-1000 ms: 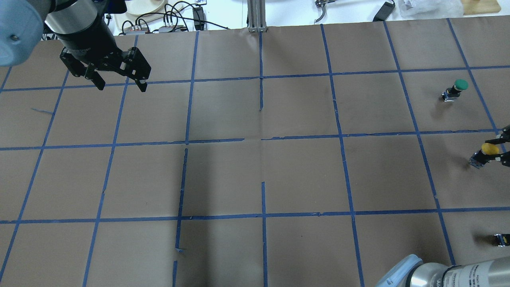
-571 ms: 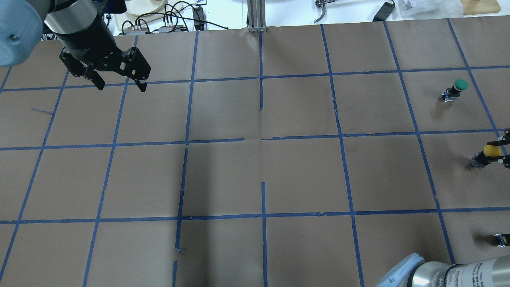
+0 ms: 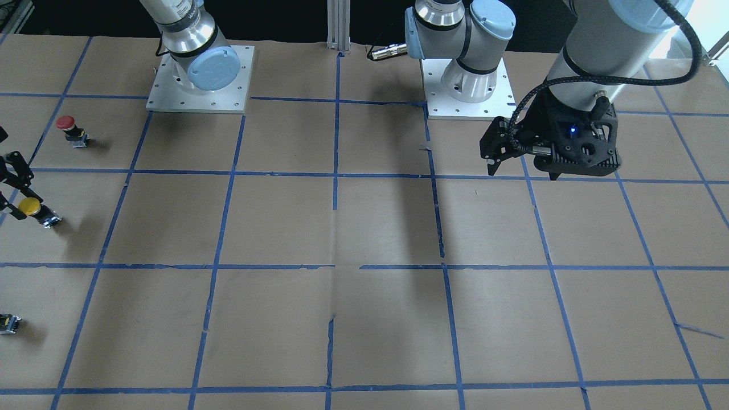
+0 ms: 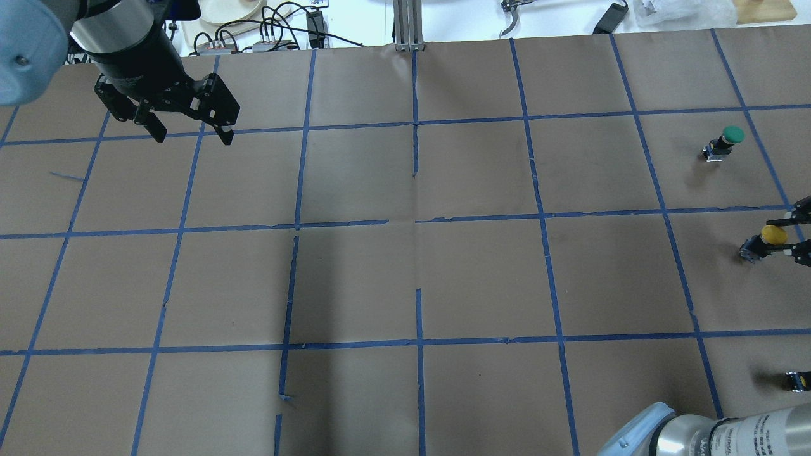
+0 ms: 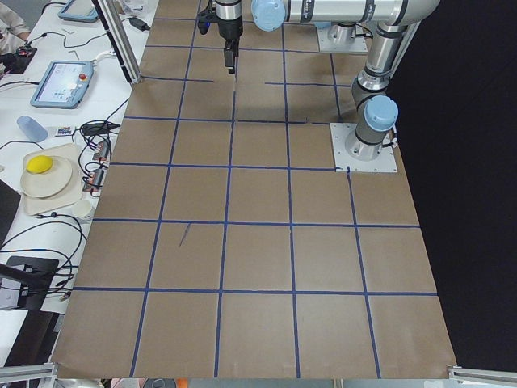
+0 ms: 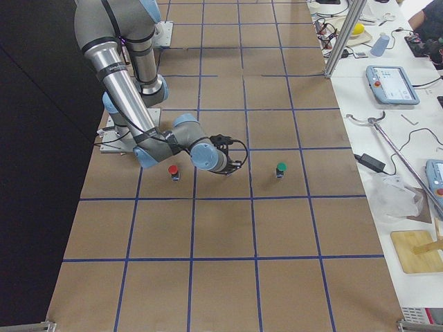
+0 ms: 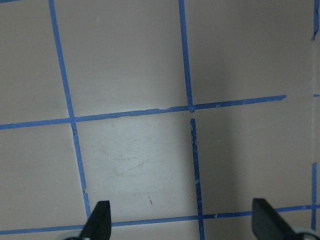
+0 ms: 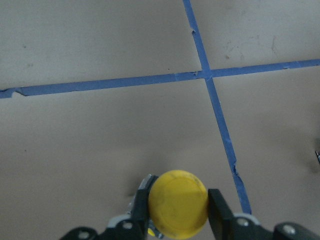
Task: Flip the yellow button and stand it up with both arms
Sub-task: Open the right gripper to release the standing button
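The yellow button (image 4: 773, 235) is at the table's right edge, tilted, with its black-and-grey body (image 4: 750, 248) pointing left. My right gripper (image 4: 784, 237) is shut on the yellow button. In the right wrist view its fingers (image 8: 141, 207) press both sides of the yellow cap (image 8: 177, 200). The front-facing view shows the button (image 3: 28, 206) in the right gripper (image 3: 21, 196) at the left edge. I cannot tell if the body touches the table. My left gripper (image 4: 190, 134) is open and empty, hovering over the far left of the table; it also shows in the left wrist view (image 7: 181, 226).
A green-capped button (image 4: 727, 140) stands in the square beyond the yellow one. A red-capped button (image 3: 68, 128) stands near the right arm's base. A tiny black-and-yellow piece (image 4: 797, 380) lies at the near right edge. Blue tape lines grid the brown table (image 4: 405, 278).
My right gripper has shifted slightly left with the yellow button in it. The left arm has not moved.
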